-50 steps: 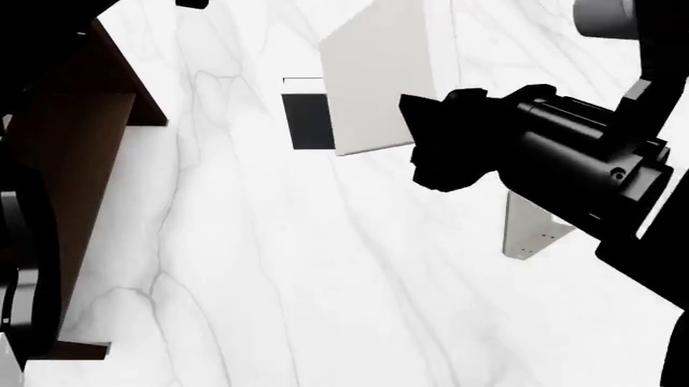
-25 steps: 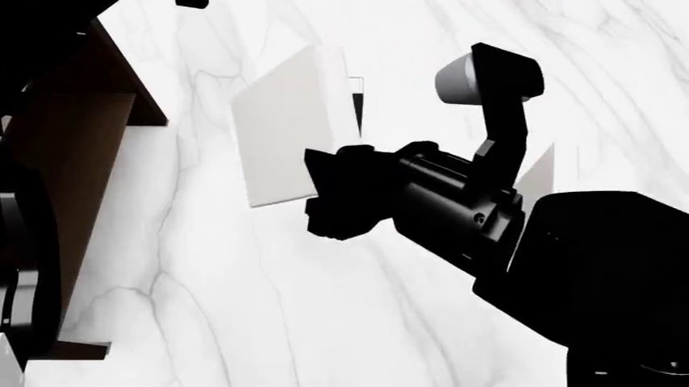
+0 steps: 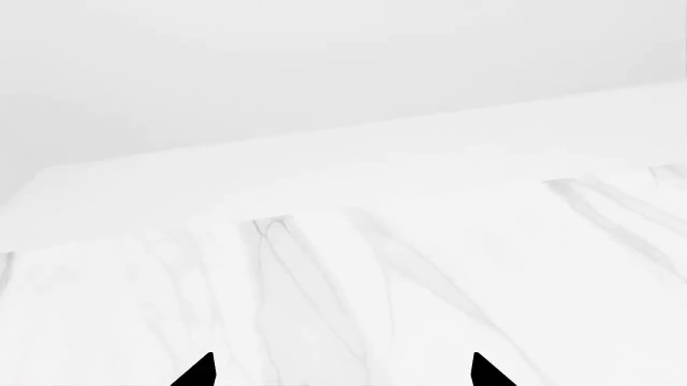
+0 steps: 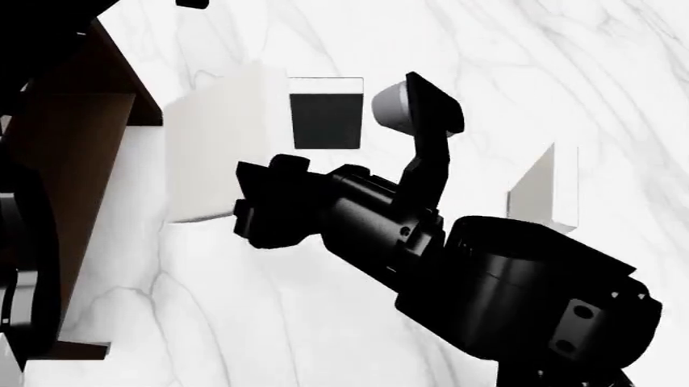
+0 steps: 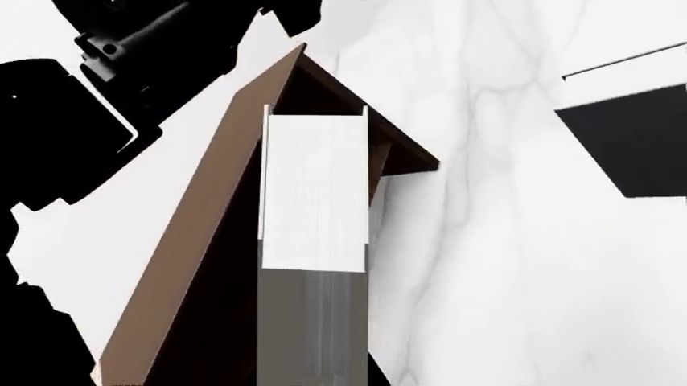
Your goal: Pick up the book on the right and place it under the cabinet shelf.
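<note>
While the left gripper point(image 3: 341, 371) shows only as two dark fingertips spread apart over bare marble in its wrist view, with nothing between them, the right arm reaches across the middle of the head view toward the cabinet point(image 4: 76, 161), its forearm slanting up and leftward from the lower right. At the far left that dark-brown cabinet stands tall against the view's edge, its open front facing the table point(image 4: 323, 322); how the inner shelf lies cannot be made out from here. Just right of it the book point(image 4: 210, 149) is held off the table, clamped in the right gripper point(image 4: 258, 214), a plain light-grey slab standing on edge with no marks (its broad face toward the camera). A narrow strip of white marble separates the book's left edge from the cabinet's side. In the right wrist view the book point(image 5: 314, 193) runs straight out from the jaws, its pale end lined up with the cabinet's point(image 5: 215, 265) dark opening. Behind the arm stands the black book point(image 4: 326, 119), upright on the marble. Further right a white slab point(image 4: 544, 189) stands upright, well apart from the held book, with open marble in front of it.
</note>
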You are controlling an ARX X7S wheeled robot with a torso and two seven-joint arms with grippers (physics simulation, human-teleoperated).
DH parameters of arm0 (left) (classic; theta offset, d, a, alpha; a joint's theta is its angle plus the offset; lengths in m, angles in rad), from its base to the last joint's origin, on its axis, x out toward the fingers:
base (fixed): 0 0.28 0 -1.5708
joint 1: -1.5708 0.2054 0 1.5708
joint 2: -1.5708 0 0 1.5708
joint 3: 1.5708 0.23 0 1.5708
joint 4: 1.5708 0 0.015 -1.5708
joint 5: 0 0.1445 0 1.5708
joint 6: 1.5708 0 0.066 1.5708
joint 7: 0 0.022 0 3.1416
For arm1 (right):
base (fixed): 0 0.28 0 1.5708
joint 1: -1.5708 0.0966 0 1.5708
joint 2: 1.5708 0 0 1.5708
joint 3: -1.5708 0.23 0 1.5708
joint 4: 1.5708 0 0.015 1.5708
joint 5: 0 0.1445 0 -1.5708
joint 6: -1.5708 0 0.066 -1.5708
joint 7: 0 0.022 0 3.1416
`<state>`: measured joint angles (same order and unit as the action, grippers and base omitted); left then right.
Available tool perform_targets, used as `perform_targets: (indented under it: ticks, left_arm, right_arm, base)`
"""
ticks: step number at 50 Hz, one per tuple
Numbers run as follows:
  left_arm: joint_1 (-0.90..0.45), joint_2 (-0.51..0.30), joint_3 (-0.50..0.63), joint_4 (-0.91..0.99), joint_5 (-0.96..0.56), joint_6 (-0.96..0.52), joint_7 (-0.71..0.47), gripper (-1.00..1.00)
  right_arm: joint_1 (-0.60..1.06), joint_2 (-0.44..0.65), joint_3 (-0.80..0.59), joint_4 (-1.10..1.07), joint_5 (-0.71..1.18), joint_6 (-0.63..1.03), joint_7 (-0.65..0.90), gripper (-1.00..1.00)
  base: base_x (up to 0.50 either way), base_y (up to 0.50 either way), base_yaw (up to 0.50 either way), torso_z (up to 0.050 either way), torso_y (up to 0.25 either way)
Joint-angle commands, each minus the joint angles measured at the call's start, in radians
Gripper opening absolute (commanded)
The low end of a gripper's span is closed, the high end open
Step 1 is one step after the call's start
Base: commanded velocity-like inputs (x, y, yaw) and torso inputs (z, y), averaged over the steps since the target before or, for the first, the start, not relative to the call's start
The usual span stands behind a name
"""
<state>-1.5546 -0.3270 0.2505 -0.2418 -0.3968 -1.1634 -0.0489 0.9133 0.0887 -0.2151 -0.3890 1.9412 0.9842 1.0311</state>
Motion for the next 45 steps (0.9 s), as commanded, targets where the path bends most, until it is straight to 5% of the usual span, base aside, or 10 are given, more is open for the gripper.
perform_targets:
  ticks: [1, 45]
  left_arm:
    - [-0.001, 0.000, -0.002, -0.001, -0.004, -0.003, -0.004, 1.00]
    - [-0.003, -0.003, 0.003, -0.004, -0.015, -0.006, -0.012, 1.00]
  right_arm:
    - [-0.065, -0.072, -0.015, -0.016, -0.025, -0.138, -0.049, -1.00]
    - [-0.173, -0.051, -0.274, 0.173, -0.179, -0.390, -0.281, -1.00]
  base:
    - [0.00, 0.00, 0.00, 0.000, 0.000]
    - [0.00, 0.00, 0.00, 0.000, 0.001]
